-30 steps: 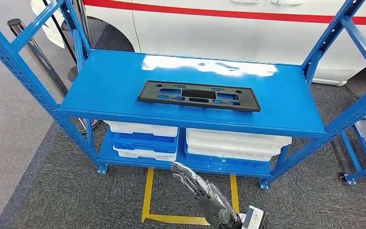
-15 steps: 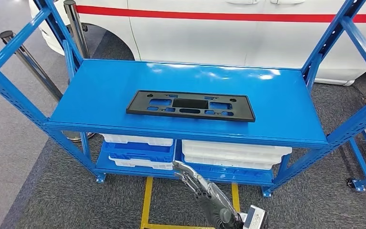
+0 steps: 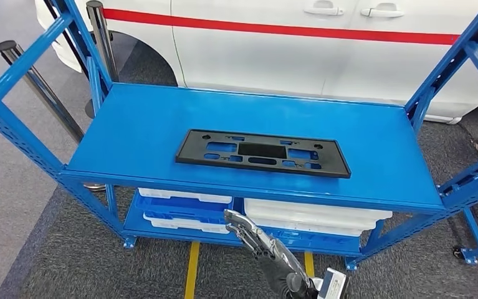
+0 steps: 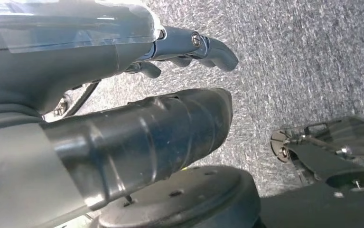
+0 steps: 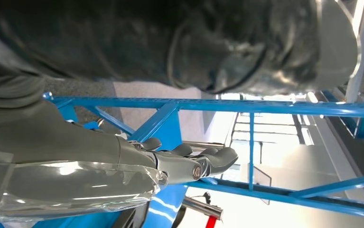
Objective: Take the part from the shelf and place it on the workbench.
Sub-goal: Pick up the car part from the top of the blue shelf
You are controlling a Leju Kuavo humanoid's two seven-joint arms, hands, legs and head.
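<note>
Nothing on the shelf has shifted of itself; the camera has swung, so the car door handles now show at 12 o'clock and the black part sits lower and nearer in the head view than a second ago.

Black part [image 3: 263, 153]: flat, long, cut-outs through it, lying on the top deck of the blue shelf [image 3: 130, 124], near the front edge, roughly centred. Untouched.

Right hand [image 3: 243, 228]: at 6 o'clock of the part, above deck level in front of the shelf; fingers loosely curled, nothing in them. Left hand [image 4: 189, 47]: hangs over grey carpet, fingers slightly bent, holding nothing.

White and blue trays [image 3: 186, 208] stacked on the bottom deck. White car with red stripe [image 3: 323, 43] behind, at 12 o'clock.

Step in hand, by my reading: the approach, reach not begun. You want the right hand kept clear of the deck's front lip when going forward. The part is thin and flush to the deck, so you probably need to draw it toward the edge or hook a cut-out. Long piece; grip near the middle or it will tip.
</note>
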